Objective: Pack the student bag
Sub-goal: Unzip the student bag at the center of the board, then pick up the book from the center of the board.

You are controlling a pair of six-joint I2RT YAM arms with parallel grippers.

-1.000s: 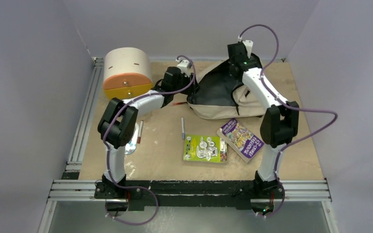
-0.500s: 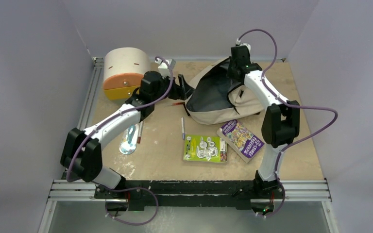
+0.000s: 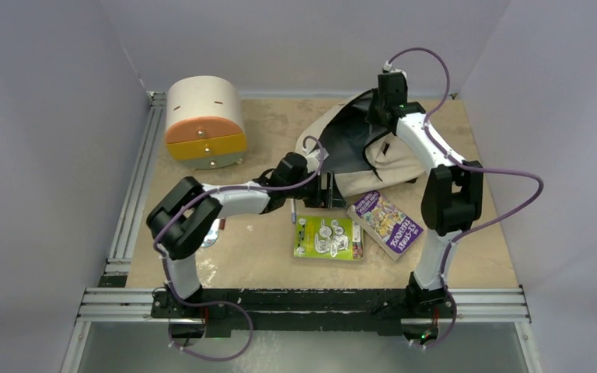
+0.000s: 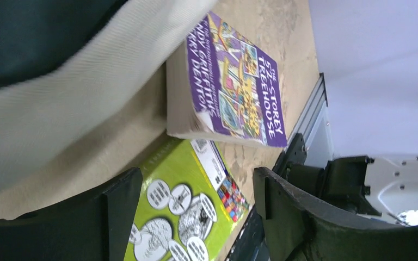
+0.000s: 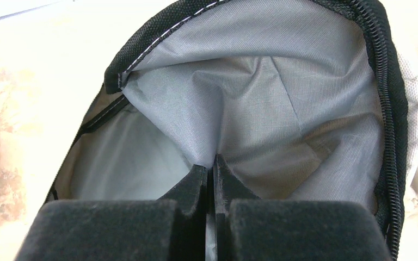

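Note:
The student bag (image 3: 373, 167), beige with a black zipper, lies at the back right with its mouth open and its dark lining showing. My right gripper (image 3: 380, 109) is at the bag's far rim. In the right wrist view it (image 5: 213, 163) is shut on a fold of the grey lining (image 5: 283, 92). My left gripper (image 3: 329, 190) is open and empty at the bag's near edge, just above a green book (image 3: 328, 237). The left wrist view shows its open gripper (image 4: 196, 185) over the green book (image 4: 168, 176), with a purple book (image 4: 234, 81) and the bag's fabric (image 4: 60, 109) beside it.
The purple book (image 3: 385, 223) lies right of the green one. A blue-and-white pen (image 3: 293, 208) lies left of the green book. A red marker (image 3: 223, 211) and a shiny flat object (image 3: 208, 233) lie by the left arm. A cream drawer box (image 3: 204, 123) stands back left.
My left arm has swung from the bag's left side near the drawer box round to the bag's near edge above the green book. My right gripper has kept its hold; the bag shifted slightly.

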